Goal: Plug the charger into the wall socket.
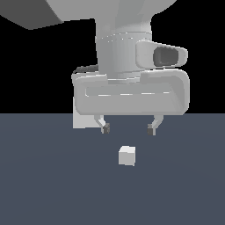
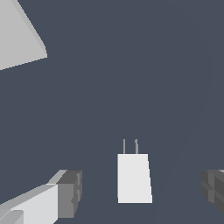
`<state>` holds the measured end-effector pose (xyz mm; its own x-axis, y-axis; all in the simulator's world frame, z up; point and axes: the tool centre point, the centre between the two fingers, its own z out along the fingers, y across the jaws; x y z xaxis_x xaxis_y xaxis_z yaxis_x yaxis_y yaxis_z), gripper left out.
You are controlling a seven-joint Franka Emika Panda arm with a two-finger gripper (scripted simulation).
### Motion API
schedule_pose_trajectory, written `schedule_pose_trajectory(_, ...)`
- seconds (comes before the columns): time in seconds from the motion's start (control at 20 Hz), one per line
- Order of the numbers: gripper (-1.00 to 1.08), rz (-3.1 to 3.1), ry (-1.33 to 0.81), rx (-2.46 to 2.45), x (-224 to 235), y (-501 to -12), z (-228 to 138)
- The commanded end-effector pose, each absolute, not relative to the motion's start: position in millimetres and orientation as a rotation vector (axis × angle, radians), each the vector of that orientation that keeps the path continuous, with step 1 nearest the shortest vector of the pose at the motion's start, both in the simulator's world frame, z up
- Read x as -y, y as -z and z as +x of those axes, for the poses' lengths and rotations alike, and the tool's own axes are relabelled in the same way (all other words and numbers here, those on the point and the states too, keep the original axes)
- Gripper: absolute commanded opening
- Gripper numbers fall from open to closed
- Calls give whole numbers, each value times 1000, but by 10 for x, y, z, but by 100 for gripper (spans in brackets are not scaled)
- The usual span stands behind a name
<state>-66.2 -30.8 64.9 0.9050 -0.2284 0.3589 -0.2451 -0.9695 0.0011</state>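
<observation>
The charger [image 1: 127,156] is a small pale cube lying on the dark floor; in the wrist view the charger [image 2: 134,178] shows two thin prongs sticking out of one end. My gripper [image 1: 128,129] hangs above it, open, with nothing between its fingers. In the wrist view one fingertip [image 2: 69,194] and the other stand wide on either side of the charger, apart from it. The wall socket [image 1: 81,118] is a pale upright plate, mostly hidden behind the hand at the exterior view's left. In the wrist view the wall socket [image 2: 19,37] shows only as a pale slab at the frame's corner.
A dark grey-blue floor [image 1: 52,184] spreads under everything, with black background above it. The arm's bulky white hand [image 1: 132,94] fills the upper middle of the exterior view.
</observation>
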Motion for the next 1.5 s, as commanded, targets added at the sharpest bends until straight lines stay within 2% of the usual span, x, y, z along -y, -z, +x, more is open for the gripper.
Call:
schedule_pose_trajectory(0.0,100,3016,-572,382,317,-631,-665)
schedule_pose_trajectory(0.5,100,3016,-573,384,315,-579,-667)
schedule_pose_trajectory(1.3,100,3017,-573,386,315,-117,-671)
schedule_pose_trajectory(1.35,-100,3017,-573,386,315,-117,-671)
schedule_pose_trajectory(1.45,-100,3017,-573,386,315,-117,-671)
